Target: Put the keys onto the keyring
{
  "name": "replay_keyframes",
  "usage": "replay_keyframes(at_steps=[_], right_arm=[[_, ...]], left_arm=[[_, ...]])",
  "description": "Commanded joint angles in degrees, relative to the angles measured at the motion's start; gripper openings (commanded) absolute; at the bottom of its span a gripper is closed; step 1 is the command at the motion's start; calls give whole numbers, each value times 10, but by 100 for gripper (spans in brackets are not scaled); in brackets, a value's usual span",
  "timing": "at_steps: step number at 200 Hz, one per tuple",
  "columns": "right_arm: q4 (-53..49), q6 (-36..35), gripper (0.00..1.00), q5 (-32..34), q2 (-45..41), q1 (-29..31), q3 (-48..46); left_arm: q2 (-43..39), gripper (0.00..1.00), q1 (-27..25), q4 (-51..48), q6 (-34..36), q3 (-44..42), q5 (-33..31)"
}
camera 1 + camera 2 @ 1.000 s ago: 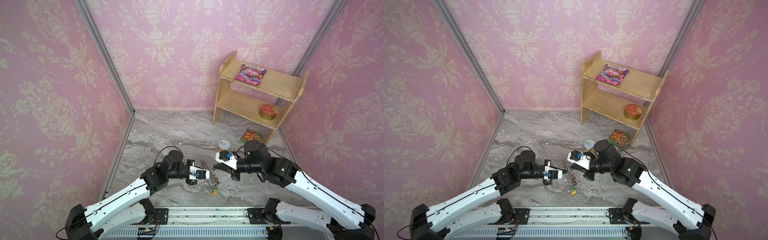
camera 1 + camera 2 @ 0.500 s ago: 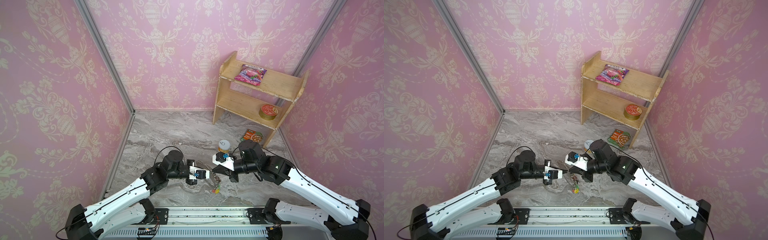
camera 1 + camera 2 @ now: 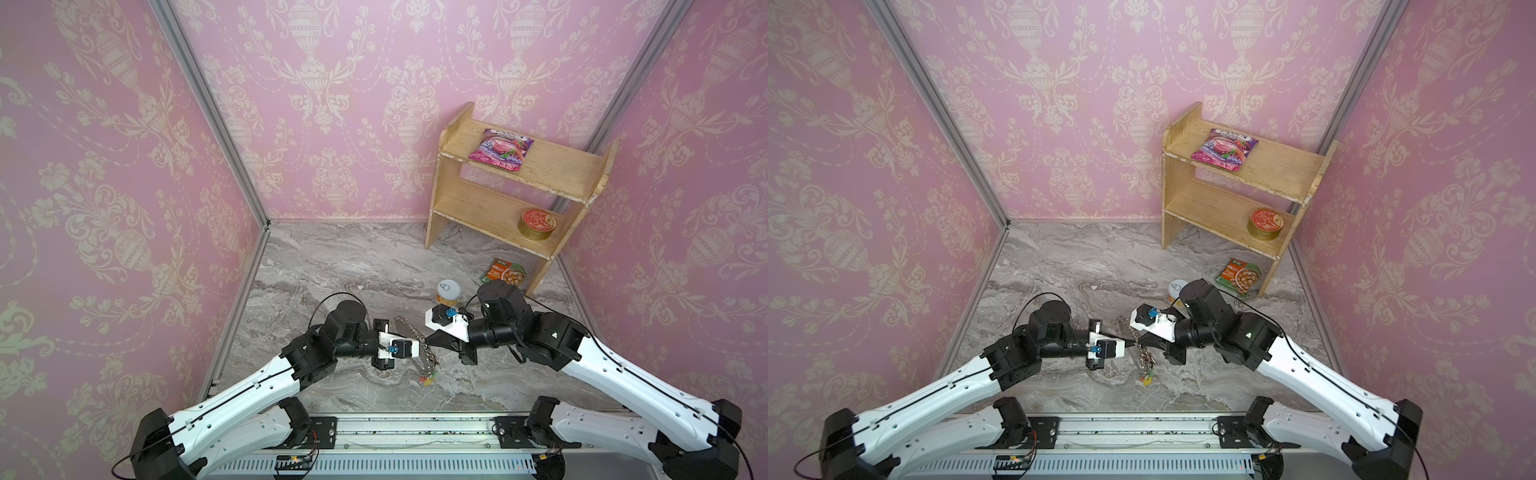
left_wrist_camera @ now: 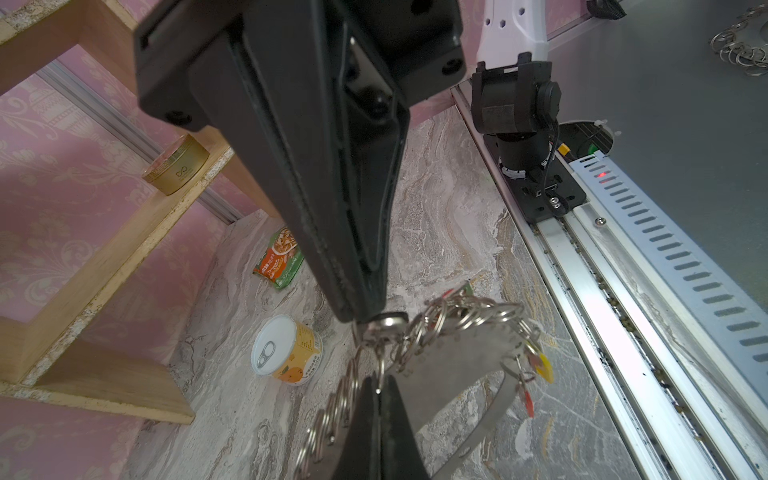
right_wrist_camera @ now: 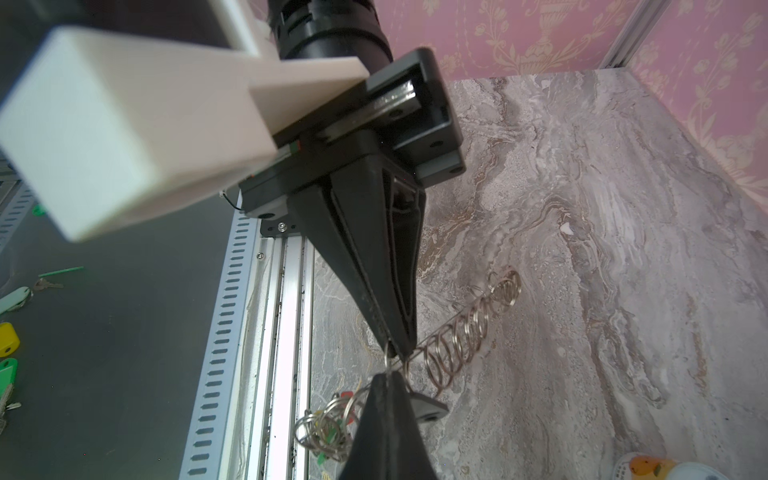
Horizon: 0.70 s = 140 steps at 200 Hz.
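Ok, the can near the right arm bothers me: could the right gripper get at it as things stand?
Probably not yet. The can stands free, close by the right gripper, but that gripper seems shut on the key at the keyring, which the left gripper holds; it would need to let go first.

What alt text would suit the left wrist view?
Two black grippers meet almost tip to tip above a marble floor: the right gripper holds the key beside the chain of the keyring, which the left gripper pinches. A can and a packet sit by a wooden shelf.
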Motion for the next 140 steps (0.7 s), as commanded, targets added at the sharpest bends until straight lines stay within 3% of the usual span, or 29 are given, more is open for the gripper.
replay_keyframes(at_steps=[1, 140], right_arm=[[13, 3, 0, 14, -9, 1, 1], [-17, -10, 0, -33, 12, 2, 13]], left_arm=[[-7, 0, 4, 12, -14, 25, 20], [-11, 0, 4, 9, -16, 26, 16]])
